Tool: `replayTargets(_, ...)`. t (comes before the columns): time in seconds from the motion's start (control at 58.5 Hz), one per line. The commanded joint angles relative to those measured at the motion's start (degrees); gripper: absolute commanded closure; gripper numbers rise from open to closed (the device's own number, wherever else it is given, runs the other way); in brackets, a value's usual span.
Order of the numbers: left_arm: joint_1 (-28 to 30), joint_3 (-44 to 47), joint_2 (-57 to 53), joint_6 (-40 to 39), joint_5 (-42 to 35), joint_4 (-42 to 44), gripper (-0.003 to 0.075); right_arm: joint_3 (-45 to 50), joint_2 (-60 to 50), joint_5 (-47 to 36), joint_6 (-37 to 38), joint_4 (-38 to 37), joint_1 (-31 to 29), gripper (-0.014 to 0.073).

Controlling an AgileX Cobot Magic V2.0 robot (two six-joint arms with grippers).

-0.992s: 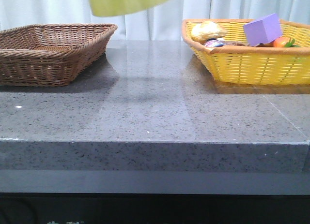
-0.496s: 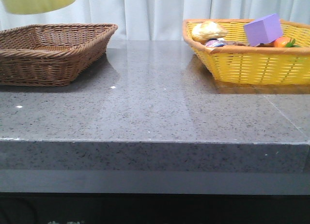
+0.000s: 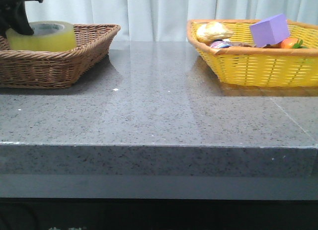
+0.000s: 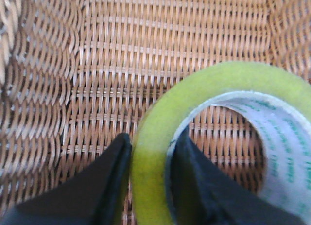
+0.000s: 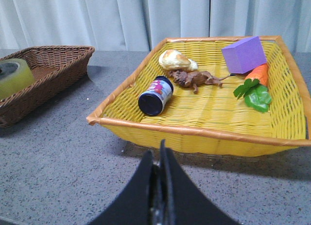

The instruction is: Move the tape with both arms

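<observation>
Speckled grey stone counter (image 3: pixel 159 111) fills my view. My left gripper (image 4: pixel 148 152) is letting go of the wall of the glossy yellow tape (image 4: pixel 155 137), inside the brown wicker basket (image 3: pixel 74 56). My right gripper (image 5: pixel 160 159) is pressed closed before the yellow woven basket (image 5: pixel 204 132).

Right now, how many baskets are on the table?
2: a brown basket on the left, holding the tape, and a yellow basket on the right. None seems hidden.

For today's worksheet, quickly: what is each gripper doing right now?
Left gripper: letting go of the tape, inside the brown basket.
Right gripper: shut, holding nothing.
</observation>
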Motion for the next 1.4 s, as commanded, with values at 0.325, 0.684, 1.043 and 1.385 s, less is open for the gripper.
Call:
replayTargets(0.325,0.0,-2.0,-8.1,-0.5,-4.9,-1.1,0.0393,-1.6,0.6,-5.0,-0.4,-0.9,-0.4,0.0715)
replayTargets(0.684,0.0,2.2,-15.9,-0.5,-7.9,-1.0,0.074,-1.6,0.6,-5.2,-0.4,-0.9,-0.4,0.0715)
replayTargets(1.043,0.0,28.4,-37.5,1.4,-22.2,1.8,0.074,-1.6,0.6,-6.2,-0.4,-0.9,-0.4,0.0715)
replayTargets(1.385,0.0,52.5,-64.9,1.4,-29.0,1.9,0.074,-1.6,0.6,-6.2,-0.4,-0.9,-0.4,0.0715)
